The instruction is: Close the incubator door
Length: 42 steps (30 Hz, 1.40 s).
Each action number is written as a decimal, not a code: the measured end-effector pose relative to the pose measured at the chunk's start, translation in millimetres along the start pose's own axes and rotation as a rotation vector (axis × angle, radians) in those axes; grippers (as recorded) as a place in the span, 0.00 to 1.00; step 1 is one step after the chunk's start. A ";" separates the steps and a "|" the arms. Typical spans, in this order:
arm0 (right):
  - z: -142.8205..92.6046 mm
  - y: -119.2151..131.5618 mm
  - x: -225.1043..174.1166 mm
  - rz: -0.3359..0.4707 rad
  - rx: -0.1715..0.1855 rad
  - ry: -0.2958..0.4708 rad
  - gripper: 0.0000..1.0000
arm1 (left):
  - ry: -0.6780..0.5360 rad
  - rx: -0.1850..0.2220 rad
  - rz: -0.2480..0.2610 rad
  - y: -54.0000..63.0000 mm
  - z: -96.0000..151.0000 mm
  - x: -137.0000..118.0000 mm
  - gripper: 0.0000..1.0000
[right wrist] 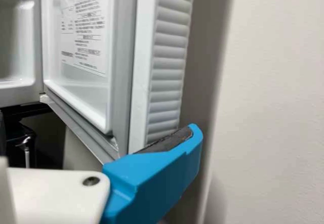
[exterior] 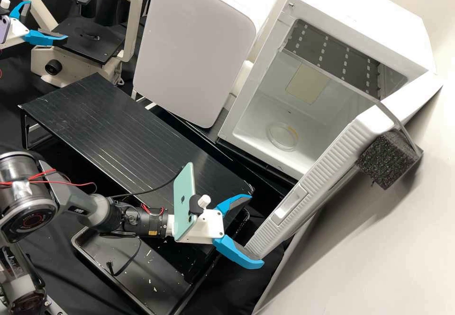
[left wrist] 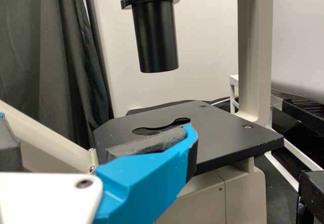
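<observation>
The incubator door (exterior: pixel 313 175) stands open, right gripper (exterior: pixel 255 230) by its ribbed edge (right wrist: pixel 169 57), jaws wide and empty; left gripper (exterior: pixel 47 20) by the microscope stage. A glancing push could skid off, leaving the door ajar.

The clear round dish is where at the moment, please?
In the high view, right of centre, the dish lies inside the open incubator, on its floor.

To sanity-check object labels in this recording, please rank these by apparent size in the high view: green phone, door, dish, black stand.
Largest to smallest:
1. Black stand
2. Door, seen nearly edge-on
3. Green phone
4. Dish
</observation>
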State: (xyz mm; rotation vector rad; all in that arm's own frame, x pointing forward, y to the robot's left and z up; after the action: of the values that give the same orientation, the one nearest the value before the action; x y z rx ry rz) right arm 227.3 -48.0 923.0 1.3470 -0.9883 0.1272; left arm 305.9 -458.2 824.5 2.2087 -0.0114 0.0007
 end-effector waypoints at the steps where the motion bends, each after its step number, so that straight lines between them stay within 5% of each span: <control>1: -0.8 0.9 -0.6 0.000 0.004 0.007 1.00 | 0.000 0.000 0.000 0.0 0.0 0.0 1.00; 17: -11.0 9.3 -22.3 -0.046 0.170 0.123 1.00 | 0.000 0.000 0.000 0.0 0.0 0.0 1.00; 28: -40.5 5.7 -62.9 -0.222 0.358 0.332 1.00 | 0.000 0.000 0.000 0.0 0.0 0.0 1.00; 31: -56.5 0.3 -77.7 -0.322 0.370 0.456 1.00 | 0.000 0.000 0.000 0.0 0.0 0.0 1.00; 36: -81.4 -6.6 -102.7 -0.450 0.327 0.712 1.00 | 0.000 0.000 0.000 0.0 0.0 0.0 1.00; 42: -86.1 -8.4 -109.2 -0.463 0.340 0.737 1.00 | 0.000 0.000 0.000 0.0 0.0 0.0 1.00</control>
State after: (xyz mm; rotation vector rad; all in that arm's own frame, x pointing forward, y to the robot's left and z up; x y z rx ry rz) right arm 210.4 71.7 853.8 1.6261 -0.0251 0.4171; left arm 305.9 -458.2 824.5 2.2087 -0.0114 0.0007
